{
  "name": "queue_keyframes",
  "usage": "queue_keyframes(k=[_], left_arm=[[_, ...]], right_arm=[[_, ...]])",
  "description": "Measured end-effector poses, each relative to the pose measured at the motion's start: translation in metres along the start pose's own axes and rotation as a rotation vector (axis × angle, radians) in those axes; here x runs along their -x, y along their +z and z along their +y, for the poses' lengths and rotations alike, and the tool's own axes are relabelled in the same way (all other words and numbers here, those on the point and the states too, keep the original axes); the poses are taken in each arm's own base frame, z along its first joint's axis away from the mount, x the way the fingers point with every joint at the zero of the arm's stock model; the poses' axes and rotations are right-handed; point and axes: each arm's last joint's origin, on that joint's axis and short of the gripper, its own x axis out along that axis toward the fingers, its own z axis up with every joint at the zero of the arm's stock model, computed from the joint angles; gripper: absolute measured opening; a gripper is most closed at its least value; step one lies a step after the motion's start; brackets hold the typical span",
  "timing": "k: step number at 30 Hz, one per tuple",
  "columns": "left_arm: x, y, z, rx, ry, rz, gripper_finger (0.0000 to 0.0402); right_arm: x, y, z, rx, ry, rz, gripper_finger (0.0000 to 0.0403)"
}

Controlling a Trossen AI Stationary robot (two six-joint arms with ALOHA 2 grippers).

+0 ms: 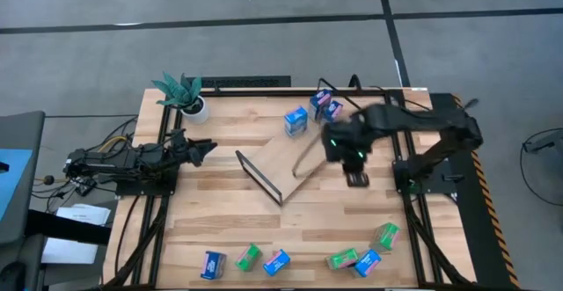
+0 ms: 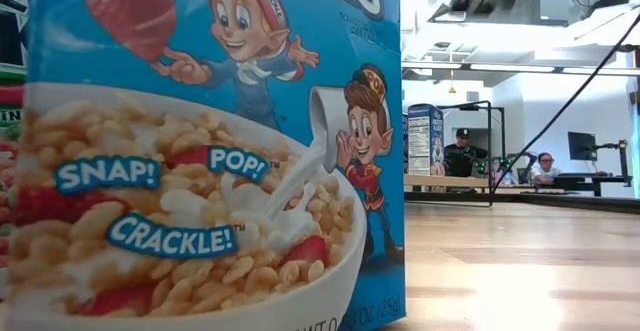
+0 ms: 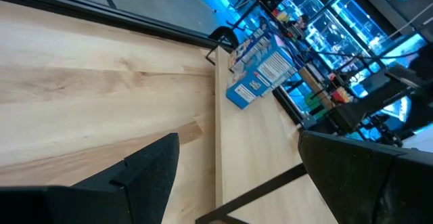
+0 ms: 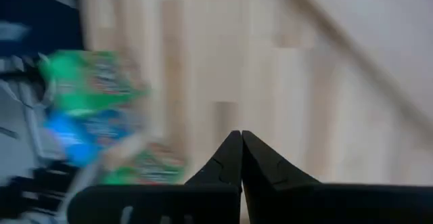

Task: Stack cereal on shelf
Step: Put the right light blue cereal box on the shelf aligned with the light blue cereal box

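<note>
The shelf (image 1: 280, 161), a light-wood board with black wire ends, lies slantwise mid-table. One blue cereal box (image 1: 296, 120) stands at its far end, and two more (image 1: 326, 105) stand just behind. Several blue and green cereal boxes (image 1: 276, 262) are strung along the near edge, among them a green one (image 1: 387, 236). My right gripper (image 1: 356, 178) hangs shut and empty above the table, right of the shelf, pointing steeply down. In its wrist view, my right gripper (image 4: 241, 137) has green and blue boxes (image 4: 88, 109) off to one side. My left gripper (image 1: 204, 148) waits open at the table's left.
A potted plant (image 1: 185, 96) stands at the far left corner. One blue cereal box (image 2: 200, 151) stands right in front of the low camera and fills most of its view. People sit at desks in the room beyond (image 2: 545, 169). Bare wood lies between the shelf and the near row.
</note>
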Motion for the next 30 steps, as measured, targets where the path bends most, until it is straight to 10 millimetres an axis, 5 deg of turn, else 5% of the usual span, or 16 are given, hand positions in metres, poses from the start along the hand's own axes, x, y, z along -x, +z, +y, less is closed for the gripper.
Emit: queue_keyframes(k=[6, 13, 20, 26, 30], left_arm=[[0.000, 0.000, 0.000, -0.023, -0.012, 0.013, 0.0293], [0.000, -0.001, -0.001, -0.049, -0.018, 0.020, 0.0293], [0.000, -0.002, -0.002, -0.050, -0.063, 0.070, 0.0293], [0.000, -0.002, -0.002, 0.013, -0.056, 0.064, 0.0293], [0.000, -0.001, -0.002, 0.052, -0.051, 0.057, 0.0293]], right_arm=[[0.003, -0.030, 0.067, -0.136, 0.024, -0.020, 0.0054], [-0.019, -0.044, 0.122, -0.243, 0.031, -0.008, 0.0178], [-0.068, -0.050, 0.166, -0.036, -0.042, 0.077, 0.0296], [-0.106, -0.062, 0.190, 0.142, -0.110, 0.179, 0.0327], [-0.100, -0.089, 0.203, 0.219, -0.248, 0.105, 0.0340]])
